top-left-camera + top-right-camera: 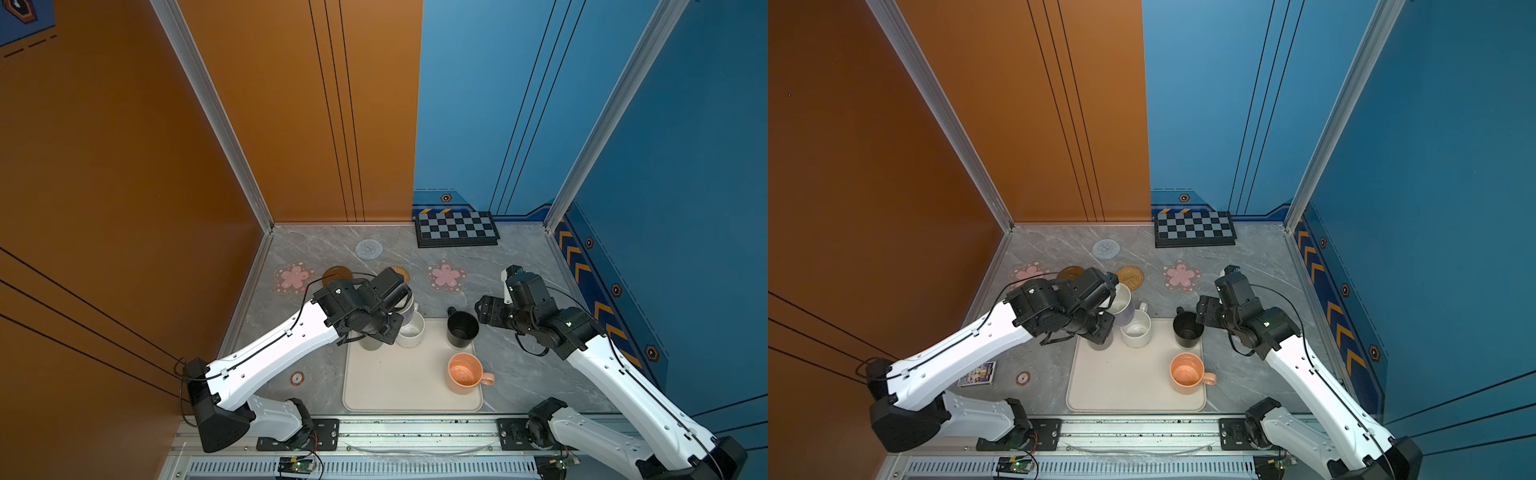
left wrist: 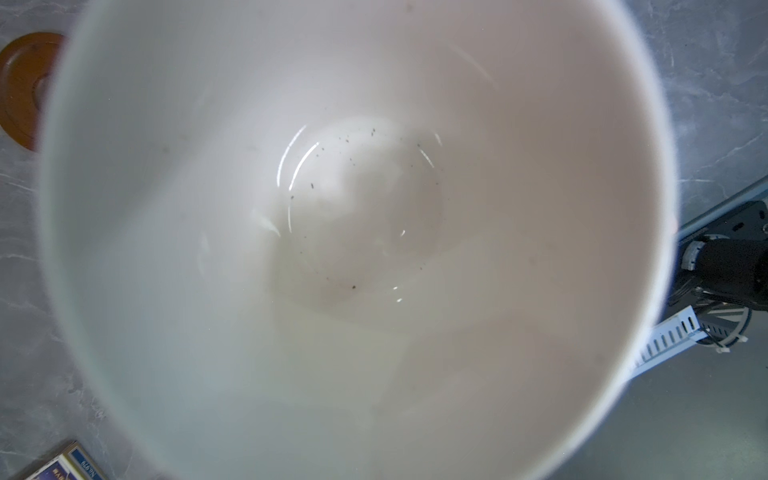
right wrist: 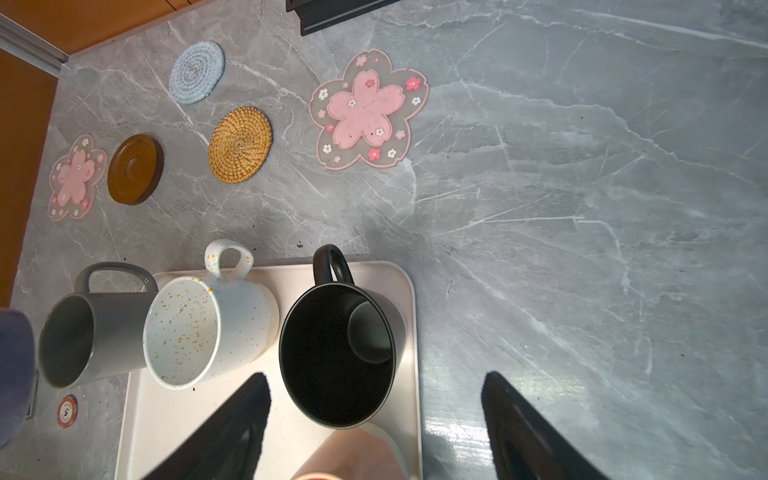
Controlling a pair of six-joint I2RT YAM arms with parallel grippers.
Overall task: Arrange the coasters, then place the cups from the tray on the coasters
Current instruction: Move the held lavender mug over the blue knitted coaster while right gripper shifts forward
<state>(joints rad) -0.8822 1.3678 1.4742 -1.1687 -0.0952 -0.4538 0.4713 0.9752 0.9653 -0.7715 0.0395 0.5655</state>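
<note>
Flat beyond cream tray (image 1: 1133, 390): pink flower coasters (image 3: 369, 110), brown disc (image 3: 135, 169), grey-blue knit (image 3: 196, 72), rattan round (image 3: 240, 144). Grey mug (image 3: 95, 332), speckled mug (image 3: 203, 328), black mug (image 3: 340, 353), peach mug (image 1: 1187, 372) upright on tray; lavender mug (image 1: 1122, 303) in the air by its far-left corner.

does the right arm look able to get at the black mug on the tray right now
Probably yes: the right end effector hangs open right beside the black mug, with nothing between them; the peach mug stands clear.

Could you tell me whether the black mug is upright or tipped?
Upright: the black mug stands on the tray, mouth facing up.
</note>
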